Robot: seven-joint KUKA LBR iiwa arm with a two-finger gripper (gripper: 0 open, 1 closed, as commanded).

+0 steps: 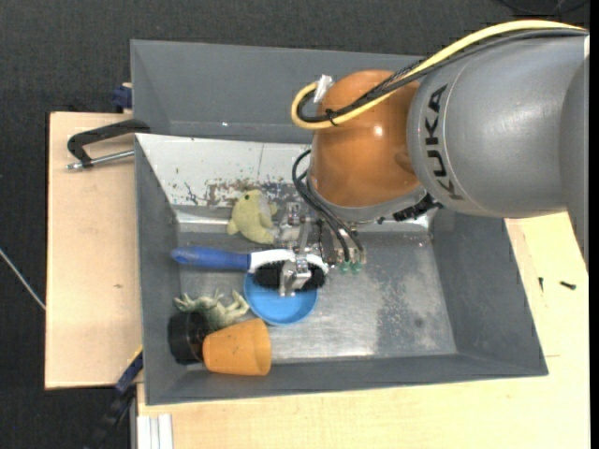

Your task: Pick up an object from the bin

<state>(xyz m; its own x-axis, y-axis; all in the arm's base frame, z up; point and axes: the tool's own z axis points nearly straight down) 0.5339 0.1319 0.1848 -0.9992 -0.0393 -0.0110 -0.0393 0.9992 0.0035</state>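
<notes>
Hovering low at bin (402,297) middle: gripper (299,274), over brush (211,258) head and back rim of blue dish (281,307). Opening and hold: cannot tell. Brush handle runs toward left wall. Yellow plush (251,215) near back wall. Orange cup (236,349), black lump (184,337), green frill (211,304) crowd front-left corner. Right half of floor bare to right wall.

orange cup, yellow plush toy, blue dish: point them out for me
orange cup (236,349), camera view, on its side wall
yellow plush toy (250,216), camera view, on its body
blue dish (276,309), camera view, on its bare lower part
</notes>
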